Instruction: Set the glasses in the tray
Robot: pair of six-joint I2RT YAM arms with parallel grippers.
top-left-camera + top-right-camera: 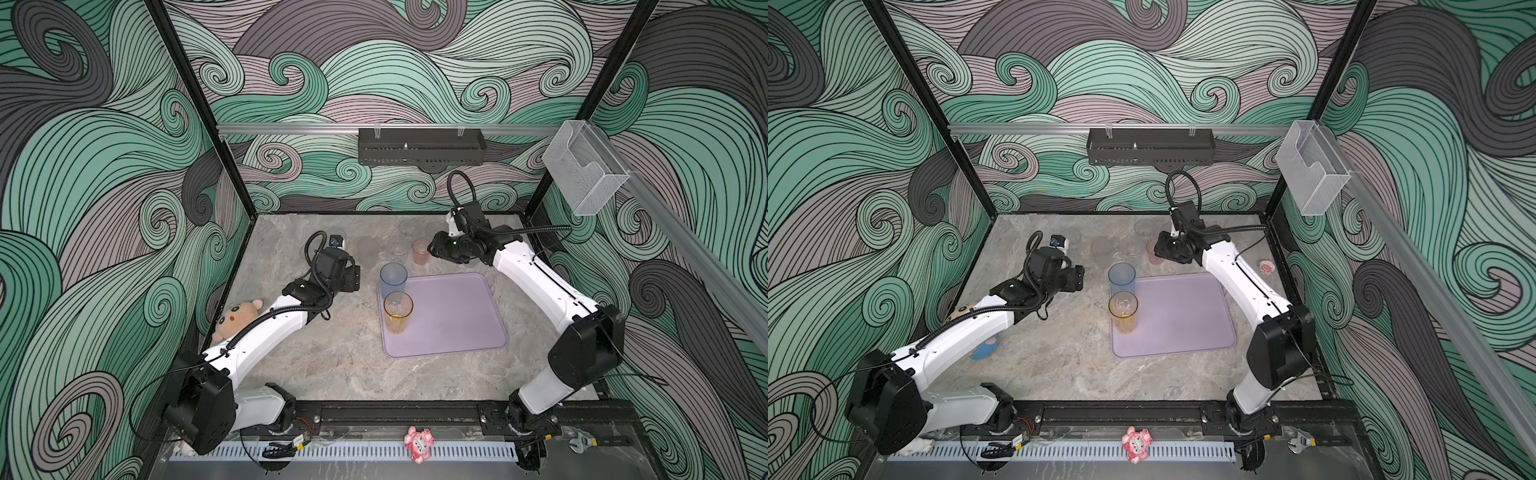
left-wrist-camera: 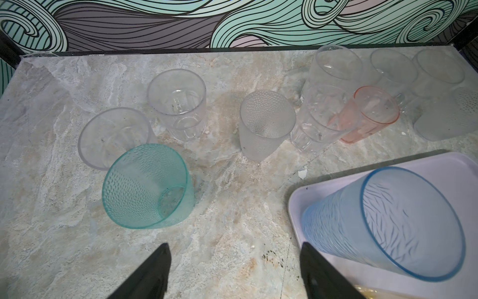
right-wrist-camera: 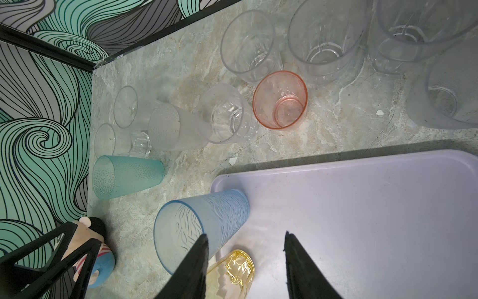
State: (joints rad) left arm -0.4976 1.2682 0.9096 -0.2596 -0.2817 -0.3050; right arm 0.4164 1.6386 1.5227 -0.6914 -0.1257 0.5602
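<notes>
The work surface is a grey marble-pattern tabletop (image 1: 332,365), enclosed by walls papered in green, grey and lilac waves.

Both top views: the lilac tray (image 1: 457,324) (image 1: 1183,328) lies right of centre. Two glasses stand upright along its left edge, a blue tumbler (image 1: 393,279) (image 1: 1121,277) in the far left corner and an amber tumbler (image 1: 398,312) (image 1: 1123,312) just nearer; whether they touch cannot be told. A pink tumbler (image 1: 421,252) (image 1: 1151,252) stands on the tabletop just beyond the tray's far edge, among faint clear ones. The right gripper (image 1: 434,249) (image 1: 1159,249) is just to the right of the pink tumbler. The left gripper (image 1: 353,277) (image 1: 1079,277) is left of the blue tumbler, apart from it. A plush bear (image 1: 237,318) lies at the left wall.

Left wrist view: the left gripper (image 2: 235,269) has its jaws spread wide, with only bare tabletop between them. A teal tumbler (image 2: 144,186), a frosted tumbler (image 2: 263,124) and several clear tumblers (image 2: 178,103) stand upright off the tray.

Right wrist view: the right gripper (image 3: 245,259) has its jaws moderately parted and empty, above the tray's surface beside the blue and amber tumblers. The pink tumbler (image 3: 280,99) and the clear tumblers (image 3: 248,44) stand on the tabletop beyond the tray.
</notes>
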